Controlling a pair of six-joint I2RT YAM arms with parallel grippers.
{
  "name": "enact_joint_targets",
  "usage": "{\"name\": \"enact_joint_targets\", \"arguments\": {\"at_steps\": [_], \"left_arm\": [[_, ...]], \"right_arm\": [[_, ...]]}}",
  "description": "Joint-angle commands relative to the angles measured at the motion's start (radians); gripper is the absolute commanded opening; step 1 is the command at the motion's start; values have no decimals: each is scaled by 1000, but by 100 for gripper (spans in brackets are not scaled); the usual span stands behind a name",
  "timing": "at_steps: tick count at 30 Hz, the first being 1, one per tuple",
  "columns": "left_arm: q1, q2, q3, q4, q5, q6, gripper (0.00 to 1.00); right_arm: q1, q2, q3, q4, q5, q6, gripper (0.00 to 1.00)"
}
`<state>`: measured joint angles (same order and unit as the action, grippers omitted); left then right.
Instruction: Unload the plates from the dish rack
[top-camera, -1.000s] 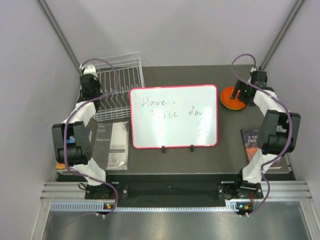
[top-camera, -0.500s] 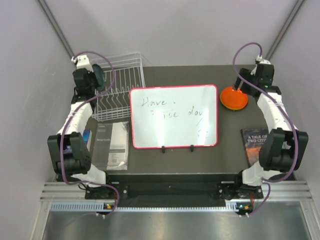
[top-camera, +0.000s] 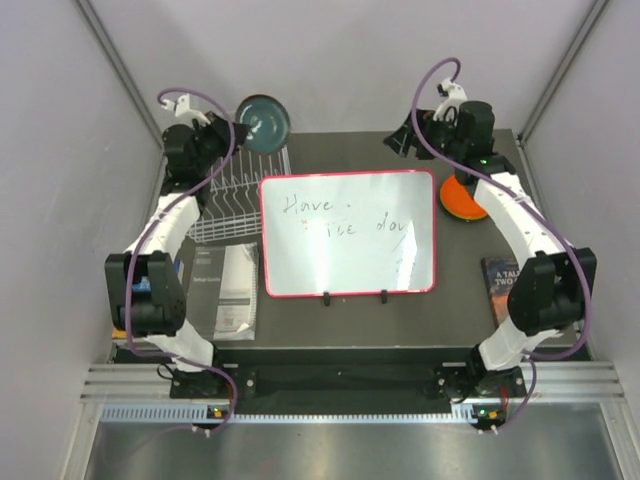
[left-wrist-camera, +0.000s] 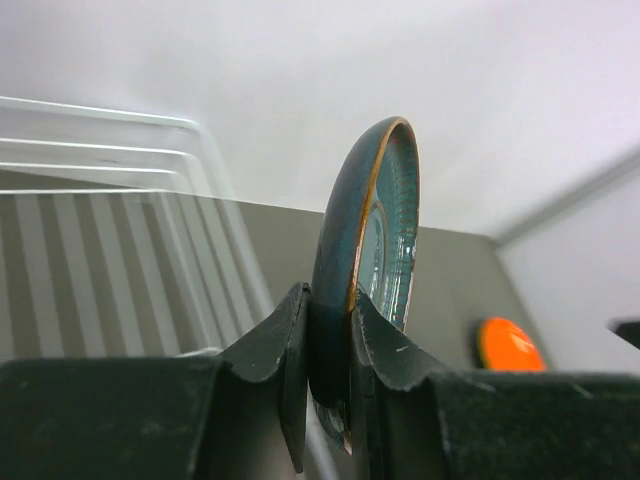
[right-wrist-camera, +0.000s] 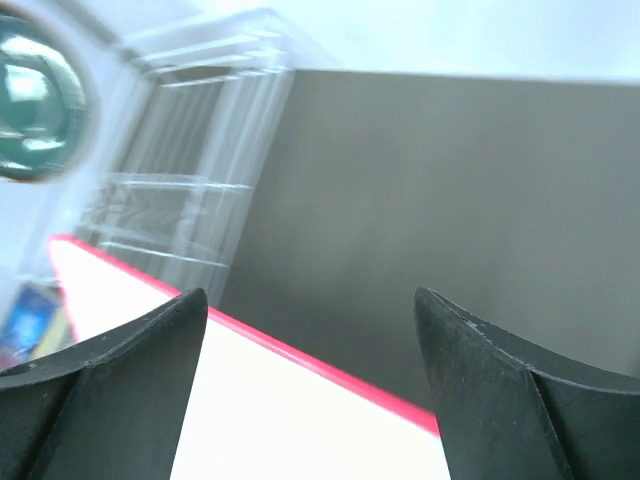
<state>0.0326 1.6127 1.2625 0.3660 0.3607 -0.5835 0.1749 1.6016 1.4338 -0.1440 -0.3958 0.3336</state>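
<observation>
My left gripper (top-camera: 232, 130) is shut on the rim of a teal-blue plate (top-camera: 264, 120) and holds it on edge in the air above the far end of the white wire dish rack (top-camera: 238, 190). In the left wrist view the plate (left-wrist-camera: 370, 220) stands upright between my fingers, with the rack's wires (left-wrist-camera: 120, 200) to the left. An orange plate (top-camera: 462, 200) lies flat on the table at the right and also shows in the left wrist view (left-wrist-camera: 510, 345). My right gripper (top-camera: 402, 141) is open and empty above the table behind the whiteboard. In the right wrist view the teal plate (right-wrist-camera: 35, 110) shows blurred at far left.
A white whiteboard (top-camera: 348, 232) with a red frame lies in the middle of the table; its edge (right-wrist-camera: 300, 350) is just below my right fingers. A booklet (top-camera: 228, 290) lies left of it and a book (top-camera: 505, 285) at the right. Grey walls close in on both sides.
My left gripper has risen out of the rack with the teal-blue plate in it. My right arm has swung up and left, away from the orange plate, toward the table's far middle.
</observation>
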Motion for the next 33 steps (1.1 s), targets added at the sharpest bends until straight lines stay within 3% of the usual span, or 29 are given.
{"name": "enact_joint_targets", "arguments": {"at_steps": [1,9,24,27,30,33], "left_arm": [[-72,30,86,255,148,-182,0],[-160,102,121,381,251,-311,0],[-299,210,173,415,276,-341,0],[-318,231,182,439,299,-369,0],[-323,245,192,450,302,-371,0],[-321,242,198,445,300,-346,0]], "right_arm": [[60,60,114,130,-115,56,84],[130,132,186,181,-135,76,86],[160,167,185,261,-201,108,85],[158,192,185,291,-233,133,81],[158,216,189,304,-247,154,60],[158,219,174,313,-248,151,22]]}}
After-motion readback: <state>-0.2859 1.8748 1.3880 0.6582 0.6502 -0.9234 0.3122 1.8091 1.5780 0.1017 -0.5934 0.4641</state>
